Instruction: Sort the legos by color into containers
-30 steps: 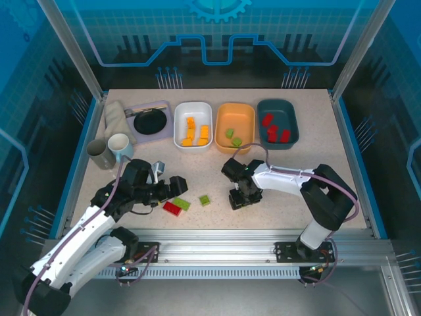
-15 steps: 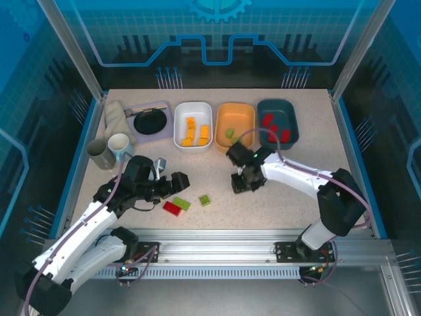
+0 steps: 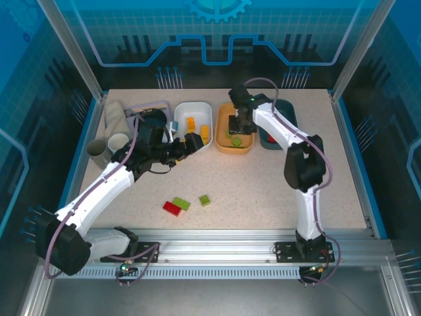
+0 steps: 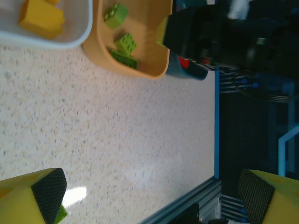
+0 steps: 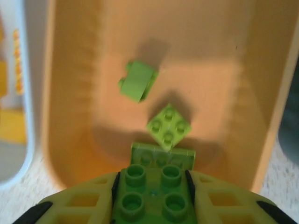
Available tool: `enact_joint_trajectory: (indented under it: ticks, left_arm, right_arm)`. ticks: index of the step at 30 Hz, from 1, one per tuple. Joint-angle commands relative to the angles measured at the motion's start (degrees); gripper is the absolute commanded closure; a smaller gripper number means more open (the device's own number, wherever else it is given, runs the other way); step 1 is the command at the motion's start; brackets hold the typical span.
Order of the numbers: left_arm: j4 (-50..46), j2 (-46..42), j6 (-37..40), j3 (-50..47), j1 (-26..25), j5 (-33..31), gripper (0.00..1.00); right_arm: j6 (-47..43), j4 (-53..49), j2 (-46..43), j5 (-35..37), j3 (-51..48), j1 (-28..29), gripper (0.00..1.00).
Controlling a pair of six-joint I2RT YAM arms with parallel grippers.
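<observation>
Once the right arm had left the table centre: the small light green plastic brick (image 5: 153, 189) hung over the near end of the shallow orange rounded-rectangle tub (image 5: 70, 93), carried there from open table a second before.
Right gripper (image 5: 153, 201): jaws were clamped on two opposite sides of the light green plastic brick, studs up. The closing had finished within the last second, and nothing else was touched.
Meaning for the task: pick-up and transfer were judged complete, leaving only the release into the orange tub for this piece.
Orange tub contents: three light green pieces lay on its floor, namely a tilted brick (image 5: 137, 80), a square four-stud brick (image 5: 168, 125) and a flat plate (image 5: 162, 155) just beyond the held one.
Neighbouring tubs: the white tub (image 3: 184, 108) on the left held yellow-orange bricks (image 3: 191, 123). The dark teal tub (image 3: 291, 115) on the right was partly behind the right arm.
Left gripper (image 4: 152, 193): jaws were spread wide and empty over bare table just short of the white and orange tubs. It had moved up from beside the loose pieces.
Loose pieces: a red brick (image 3: 173, 208) touched a green brick (image 3: 182, 203), with a second green brick (image 3: 204, 200) near them. All three remained on the near table, well apart from the tubs.
</observation>
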Motion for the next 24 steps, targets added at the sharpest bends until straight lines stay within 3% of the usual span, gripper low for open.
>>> enact_joint_trajectory:
  ticks: [1,6,11,18,24]
  left_arm:
    - [1.9,0.9,1.7,2.8,1.4,1.4,0.01]
    - [1.3,0.9,1.9,2.6,1.8,1.3,0.01]
    - [0.8,0.1,2.0,1.9,1.9,1.2,0.01]
    - [-1.3,-0.9,2.4,1.8,1.9,0.0,0.01]
    - [-5.7,-3.5,2.3,1.3,1.9,-2.6,0.01]
  right_arm:
    - [0.1,-7.7,6.7,2.3,9.4,-1.5,0.68]
    - [1.9,-12.8,16.3,2.3,20.9,-2.7,0.67]
    - [3.4,-15.1,20.5,2.3,24.4,-2.8,0.65]
    - [1.6,-11.9,19.3,-0.8,24.4,-2.2,0.43]
    - [-0.3,-11.3,14.8,-0.1,26.4,0.3,0.38]
